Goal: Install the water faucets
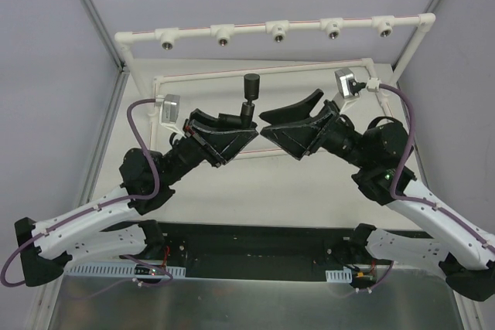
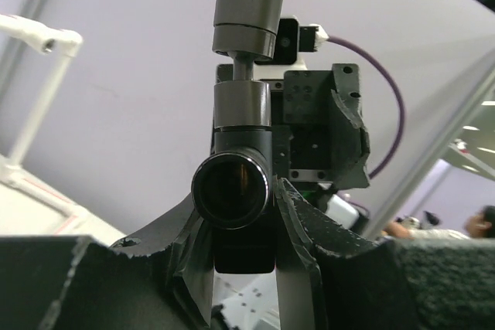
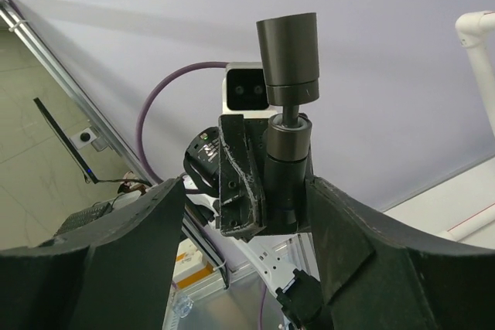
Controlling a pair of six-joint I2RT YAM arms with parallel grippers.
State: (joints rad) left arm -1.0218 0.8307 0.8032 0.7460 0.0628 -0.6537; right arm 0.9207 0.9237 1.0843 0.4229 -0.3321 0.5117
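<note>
My left gripper [image 1: 245, 124] is shut on the black T-shaped faucet [image 1: 248, 102] and holds it upright above the table, knob up, side stem pointing left. In the left wrist view the faucet's round mouth [image 2: 230, 189] faces the camera between my left gripper's [image 2: 244, 226] pads. My right gripper [image 1: 292, 115] is open, its fingers just right of the faucet. In the right wrist view the faucet [image 3: 287, 156] stands by the inner side of the right finger [image 3: 363, 245] of my right gripper [image 3: 247, 268]; I cannot tell if they touch. The stubby faucet is out of view.
A white pipe rail [image 1: 247, 28] with several metal-threaded fittings [image 1: 278, 33] runs across the back. A lower white pipe frame [image 1: 209, 75] lies behind the grippers. Grey walls close in left and right. The arms' black base bar [image 1: 255, 241] is at the near edge.
</note>
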